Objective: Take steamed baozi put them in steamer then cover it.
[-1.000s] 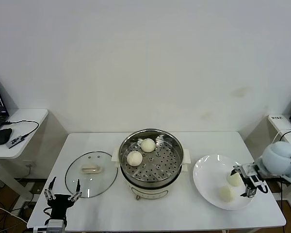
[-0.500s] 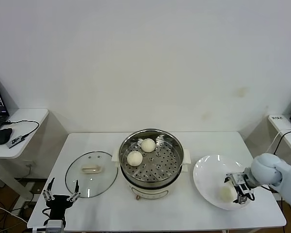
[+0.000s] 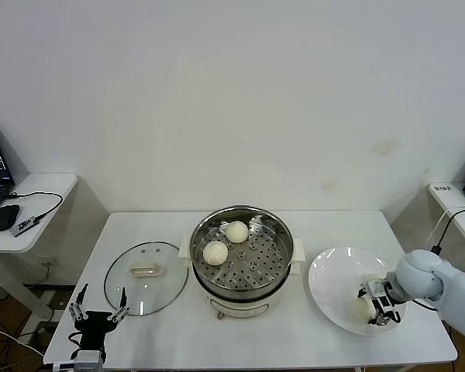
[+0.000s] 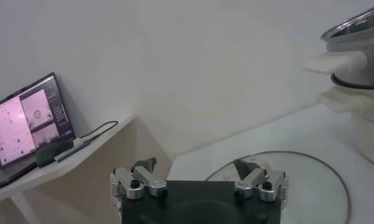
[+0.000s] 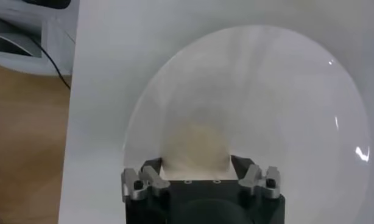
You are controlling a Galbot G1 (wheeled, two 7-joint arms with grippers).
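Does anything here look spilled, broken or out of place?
Nothing stands out. The steamer sits upright with two baozi on its tray, the cover lies flat beside it, and the right gripper is at a bun on the plate.

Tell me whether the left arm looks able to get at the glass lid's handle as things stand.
Probably yes. The left gripper hangs open at the table's front edge beside the glass lid, and nothing lies on or over its cream handle.
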